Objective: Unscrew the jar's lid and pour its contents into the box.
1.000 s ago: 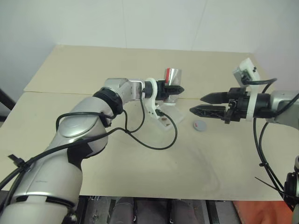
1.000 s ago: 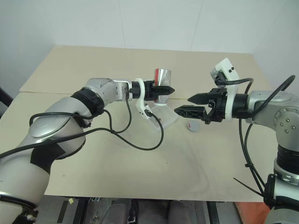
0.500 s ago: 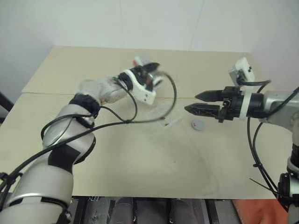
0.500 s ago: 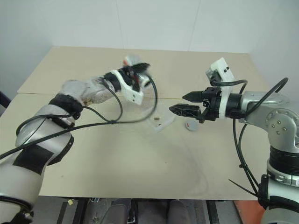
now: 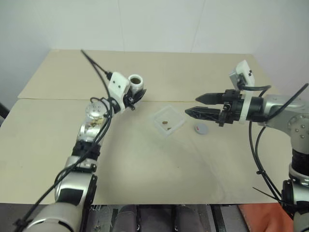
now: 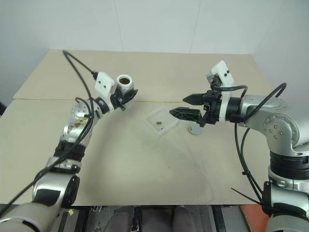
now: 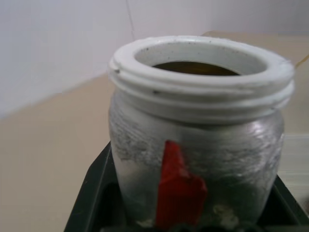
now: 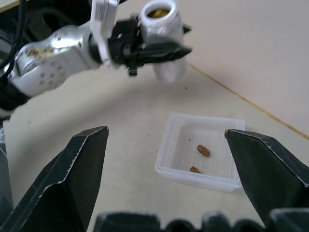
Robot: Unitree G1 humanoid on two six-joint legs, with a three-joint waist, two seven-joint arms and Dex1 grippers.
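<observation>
Item: lid (image 5: 201, 128). Round flat grey cap, lying flat on the desk (image 5: 145, 169) toward its right edge, just beside the box and apart from it. Judged light and stiff, with a thin rim; best taken across the rim from above.

Item: box (image 5: 169, 121). Shallow clear plastic tray with rounded corners, standing level near the middle of the desk. Judged very light and thin-walled, likely to slide or tip if nudged; hold by two opposite walls, gently.

Item: contents (image 8: 203, 151). Two small brown bits lie on the floor of the box. Judged dry, hard and nearly weightless, apt to bounce or scatter if the box is jolted.

Item: right gripper (image 5: 196, 105). Hangs above the desk just to the right of the box, over the lid, fingers spread wide, holding nothing.

Item: jar (image 5: 136, 84). Silvery body, white threaded neck, red mark on its side; carried upright and uncapped above the desk, toward its left far part, well apart from the box. Something brown shows inside the mouth; what it is cannot be told. Judged rigid and light, with a smooth, possibly slippery wall; the body below the neck is the sound place to grip.

Item: left gripper (image 5: 130, 98). Clamped on the lower body of the jar.
</observation>
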